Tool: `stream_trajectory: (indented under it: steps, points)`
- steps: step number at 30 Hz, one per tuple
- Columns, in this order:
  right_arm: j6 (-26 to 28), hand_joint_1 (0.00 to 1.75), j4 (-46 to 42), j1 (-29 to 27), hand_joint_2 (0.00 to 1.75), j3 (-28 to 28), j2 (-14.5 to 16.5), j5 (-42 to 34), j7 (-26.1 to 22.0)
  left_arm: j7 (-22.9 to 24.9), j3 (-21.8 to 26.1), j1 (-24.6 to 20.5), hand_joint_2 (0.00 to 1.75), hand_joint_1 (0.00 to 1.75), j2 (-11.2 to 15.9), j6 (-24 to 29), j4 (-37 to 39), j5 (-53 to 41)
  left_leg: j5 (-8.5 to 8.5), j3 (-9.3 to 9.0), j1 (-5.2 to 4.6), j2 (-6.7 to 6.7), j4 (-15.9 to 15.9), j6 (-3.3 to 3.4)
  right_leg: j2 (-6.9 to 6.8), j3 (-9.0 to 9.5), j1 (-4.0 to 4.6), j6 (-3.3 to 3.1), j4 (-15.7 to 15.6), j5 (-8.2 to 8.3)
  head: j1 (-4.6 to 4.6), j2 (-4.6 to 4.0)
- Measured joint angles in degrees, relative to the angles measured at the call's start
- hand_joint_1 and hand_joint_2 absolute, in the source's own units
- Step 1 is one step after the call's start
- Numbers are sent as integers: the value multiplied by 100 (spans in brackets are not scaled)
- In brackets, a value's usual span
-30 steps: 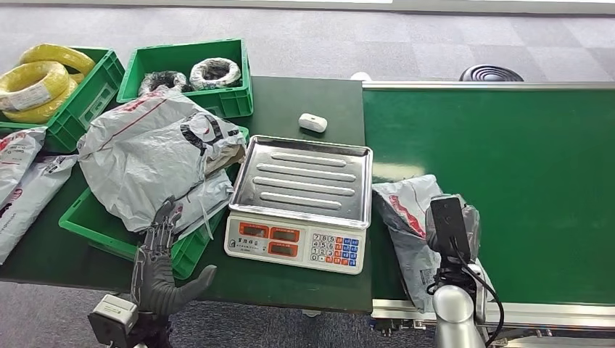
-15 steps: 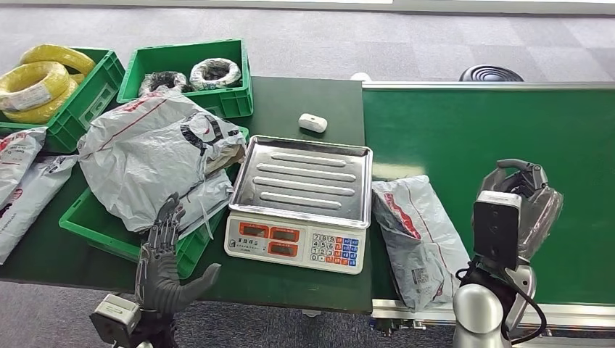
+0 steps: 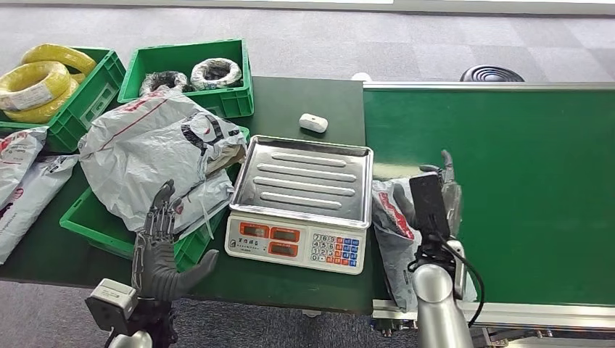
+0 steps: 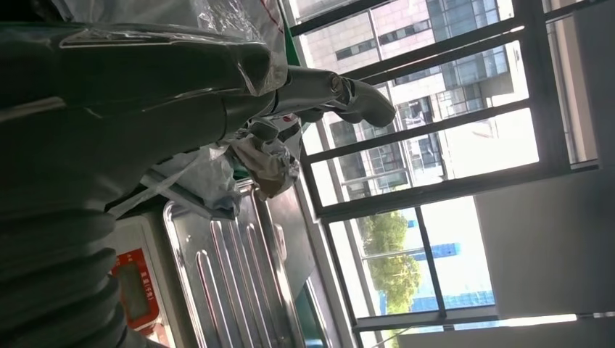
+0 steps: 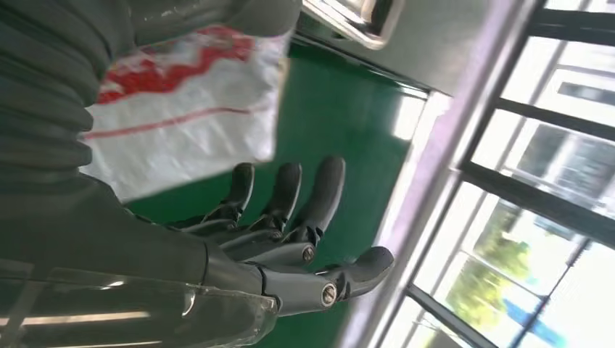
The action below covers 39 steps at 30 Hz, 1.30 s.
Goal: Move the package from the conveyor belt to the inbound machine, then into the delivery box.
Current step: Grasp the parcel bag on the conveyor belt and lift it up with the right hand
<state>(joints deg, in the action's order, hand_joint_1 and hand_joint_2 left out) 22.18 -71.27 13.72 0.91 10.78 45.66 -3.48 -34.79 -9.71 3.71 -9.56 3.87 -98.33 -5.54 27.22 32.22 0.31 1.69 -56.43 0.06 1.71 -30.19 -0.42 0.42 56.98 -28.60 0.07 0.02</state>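
The first step is in hand: the package (image 3: 397, 225) is to be picked up from the conveyor belt (image 3: 522, 181). The package is a grey bag with red print, and it lies flat on the near left part of the belt, just beside the scale (image 3: 301, 199), which is taken to be the inbound machine. The right hand (image 3: 441, 190) is seen over the right side of the package, with its fingers straight and spread apart, and nothing is held in it. In the right wrist view the fingers (image 5: 290, 196) are seen stretched out over the green belt, next to the bag. For the next move, the fingers would need to be closed around the bag's edge, and then the bag could be lifted onto the scale's shiny tray. The bag is soft and thin, so it may be hard to pinch. The left hand (image 3: 158, 250) is held up near the front edge of the table (image 3: 290, 109), with fingers spread and nothing in it. The delivery box (image 3: 94, 228) is a green crate in which big grey bags (image 3: 152, 156) are piled high. Behind it, dark wrapped coils are kept in a second green crate (image 3: 188, 76), and yellow coils (image 3: 40, 80) in a third.
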Motion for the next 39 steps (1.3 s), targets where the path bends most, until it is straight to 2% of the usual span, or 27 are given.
stream_trajectory:
  steps: [2,7,12,18,22,28,39]
  points:
    - [266,0,843,91,175,89,-2,-99,-26,28,5,1,175,0,-5,-11,-24,-2,0,0,0,2,0,0,-2,-1,0,0,0,0,0,0]
    - [505,0,1612,158,175,250,-41,-228,-132,6,12,21,175,0,-3,-23,-27,27,0,3,0,7,0,0,-6,-2,-1,1,-1,-1,1,-1]
    - [942,0,3663,392,175,929,-313,-415,-331,-143,44,88,175,0,29,-31,2,123,2,7,-3,3,-1,1,-7,-12,-3,2,-4,-2,0,-1]
    - [910,0,4454,752,175,1144,-455,-358,-77,-226,31,92,175,0,72,-28,113,196,19,-69,7,4,0,5,-8,34,1,5,-16,-27,0,-1]
    - [866,175,4711,883,175,1214,-512,-348,-13,-281,-9,133,175,0,103,-16,166,242,29,-126,8,11,1,17,-13,99,3,12,-36,-38,1,-1]
    - [858,175,4860,994,175,1323,-583,-329,12,-311,-43,150,175,0,140,4,178,248,54,-196,8,13,0,44,-17,189,4,24,-70,-52,3,-1]
    - [856,175,4904,1124,175,1455,-633,-312,57,-307,-56,43,175,0,149,25,176,289,73,-209,9,-3,-3,59,-12,204,6,45,-86,-41,2,-1]
